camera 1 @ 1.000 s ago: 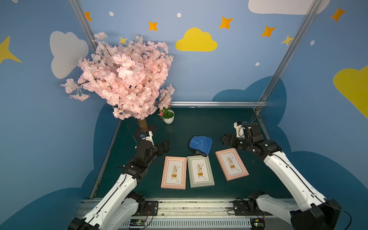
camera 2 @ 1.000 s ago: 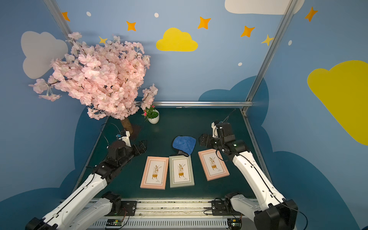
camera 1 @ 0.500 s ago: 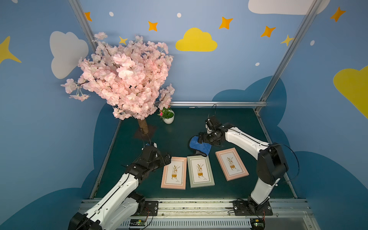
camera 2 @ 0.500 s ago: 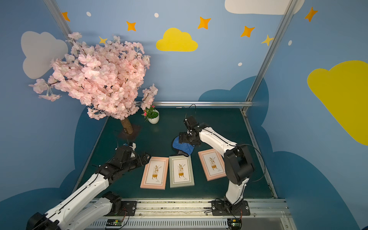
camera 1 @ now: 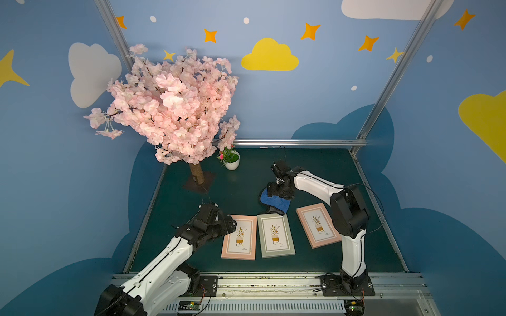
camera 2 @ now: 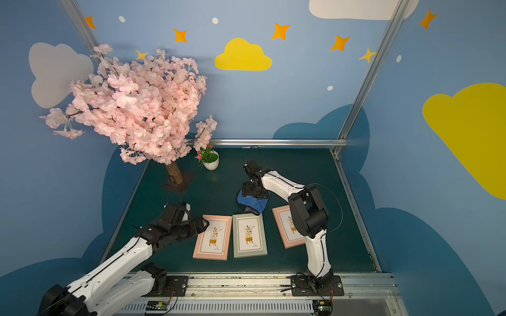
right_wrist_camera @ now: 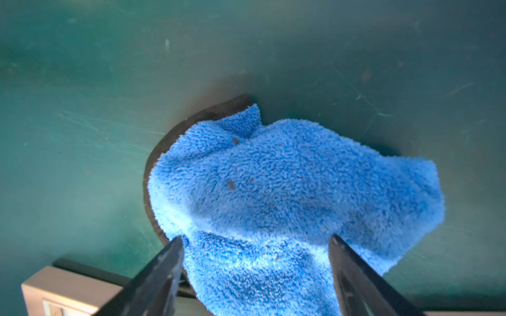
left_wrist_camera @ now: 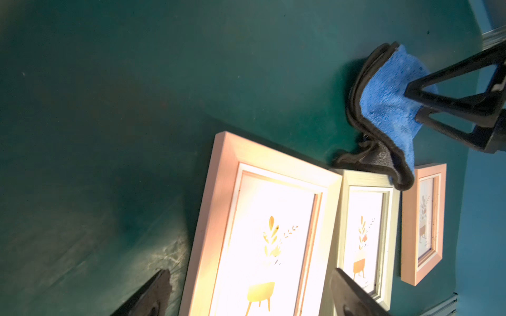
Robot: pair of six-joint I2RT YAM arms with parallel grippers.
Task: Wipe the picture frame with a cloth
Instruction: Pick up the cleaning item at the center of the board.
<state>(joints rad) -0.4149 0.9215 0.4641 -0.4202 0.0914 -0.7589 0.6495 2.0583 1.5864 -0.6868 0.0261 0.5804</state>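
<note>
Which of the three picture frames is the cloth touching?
The middle frame: a dark corner of the cloth rests on its far edge. It's the only grey-green one; the left frame and right frame are pink.

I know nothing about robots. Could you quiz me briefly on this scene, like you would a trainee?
1. True or false: the blue cloth lies in a basket.
2. What colour is the middle frame? A grey-green, B pink, C blue.
3. Which arm's jaws stand open astride the cloth?
Key: 1 false; 2 A; 3 the right arm.
</note>
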